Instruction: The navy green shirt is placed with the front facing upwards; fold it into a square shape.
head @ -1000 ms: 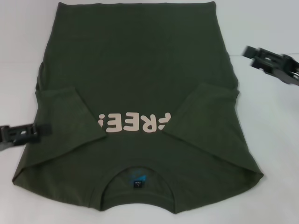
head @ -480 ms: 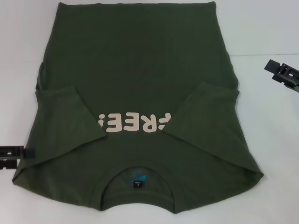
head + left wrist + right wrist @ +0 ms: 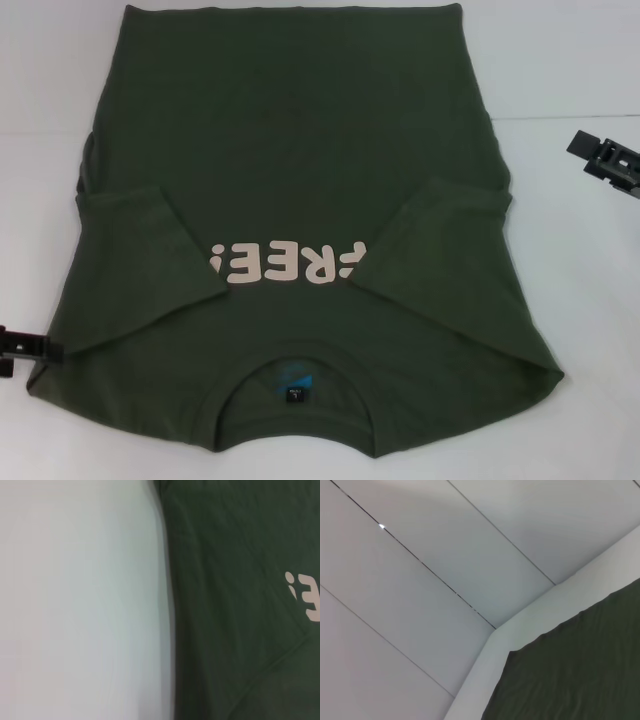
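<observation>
The left tool (image 3: pixel 28 347) sits at the navy green shirt (image 3: pixel 300 180)'s shoulder edge and the right tool (image 3: pixel 605 158) off its far side, their gape unreadable; the shirt lies front-up on the white bench (image 3: pixel 580 300), sleeves folded inward to narrow it, partly covering pale lettering (image 3: pixel 288 265) reading "REE!".

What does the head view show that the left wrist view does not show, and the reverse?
Only the head view shows the whole shirt with both sleeves folded in, the collar with its label, most of the pale lettering, and both grippers off the cloth: the left gripper at the shirt's left edge, the right gripper out to the right. The left wrist view adds nothing new; it shows only the shirt's edge up close. Both share the green shirt, the end of the lettering and the white table.
</observation>
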Controlling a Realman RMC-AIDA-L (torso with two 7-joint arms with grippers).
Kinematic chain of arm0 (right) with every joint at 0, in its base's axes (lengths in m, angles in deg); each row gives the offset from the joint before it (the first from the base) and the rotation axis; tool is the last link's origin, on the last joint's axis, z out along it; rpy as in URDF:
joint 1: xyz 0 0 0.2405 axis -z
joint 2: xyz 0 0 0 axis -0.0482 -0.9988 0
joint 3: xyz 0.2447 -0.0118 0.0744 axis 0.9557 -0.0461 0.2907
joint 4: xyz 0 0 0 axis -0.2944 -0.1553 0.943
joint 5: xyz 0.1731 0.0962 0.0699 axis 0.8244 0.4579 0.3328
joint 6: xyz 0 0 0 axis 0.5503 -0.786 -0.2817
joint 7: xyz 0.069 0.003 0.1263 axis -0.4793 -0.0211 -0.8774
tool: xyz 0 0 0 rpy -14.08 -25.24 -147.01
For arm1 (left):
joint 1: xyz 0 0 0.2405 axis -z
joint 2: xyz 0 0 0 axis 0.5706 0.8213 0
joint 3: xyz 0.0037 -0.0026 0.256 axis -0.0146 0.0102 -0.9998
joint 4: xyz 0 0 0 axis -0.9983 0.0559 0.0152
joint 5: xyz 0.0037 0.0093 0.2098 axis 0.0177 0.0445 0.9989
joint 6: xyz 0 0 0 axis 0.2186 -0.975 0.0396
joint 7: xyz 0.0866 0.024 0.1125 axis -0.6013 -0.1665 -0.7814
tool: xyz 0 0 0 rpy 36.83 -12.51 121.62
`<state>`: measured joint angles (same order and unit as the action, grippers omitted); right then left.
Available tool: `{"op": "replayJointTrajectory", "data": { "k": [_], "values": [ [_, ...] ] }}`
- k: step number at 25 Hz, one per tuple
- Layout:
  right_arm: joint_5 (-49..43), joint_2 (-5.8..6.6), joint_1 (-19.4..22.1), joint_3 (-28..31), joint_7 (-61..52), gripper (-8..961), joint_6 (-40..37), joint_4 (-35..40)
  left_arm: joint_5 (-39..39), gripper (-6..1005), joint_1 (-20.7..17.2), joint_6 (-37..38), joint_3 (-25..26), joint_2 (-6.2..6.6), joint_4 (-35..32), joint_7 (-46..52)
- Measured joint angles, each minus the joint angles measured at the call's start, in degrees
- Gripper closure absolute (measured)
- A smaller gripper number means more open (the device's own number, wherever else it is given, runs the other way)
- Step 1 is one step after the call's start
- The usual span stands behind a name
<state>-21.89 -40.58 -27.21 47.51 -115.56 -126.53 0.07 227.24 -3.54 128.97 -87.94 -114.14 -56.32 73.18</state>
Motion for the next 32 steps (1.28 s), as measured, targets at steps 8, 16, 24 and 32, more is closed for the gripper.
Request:
{"op": "replayJointTrajectory", "data": {
  "k": [8, 16, 24, 32],
  "values": [
    [-0.39, -0.49, 0.04, 0.28, 0.2, 6, 0.34, -0.04, 0.23, 152, 0.29, -1.86, -1.91, -0.68, 0.21, 0.15],
    [-0.39, -0.6, 0.07, 0.04, 0.21, 7, 0.49, -0.04, 0.85, 152, 0.3, -3.29, -2.65, -1.08, 0.54, 0.18],
    [-0.48, -0.59, -0.15, -0.05, 0.21, 7, 0.49, -0.23, 1.45, 152, 0.32, -4.3, -3.59, -1.24, 0.54, 0.23],
    [-1.02, -0.56, -0.43, -0.05, 0.21, 7, 0.9, -0.6, 1.48, 152, 0.7, -4.43, -3.62, -1.34, 1.31, 0.32]
  ]
}}
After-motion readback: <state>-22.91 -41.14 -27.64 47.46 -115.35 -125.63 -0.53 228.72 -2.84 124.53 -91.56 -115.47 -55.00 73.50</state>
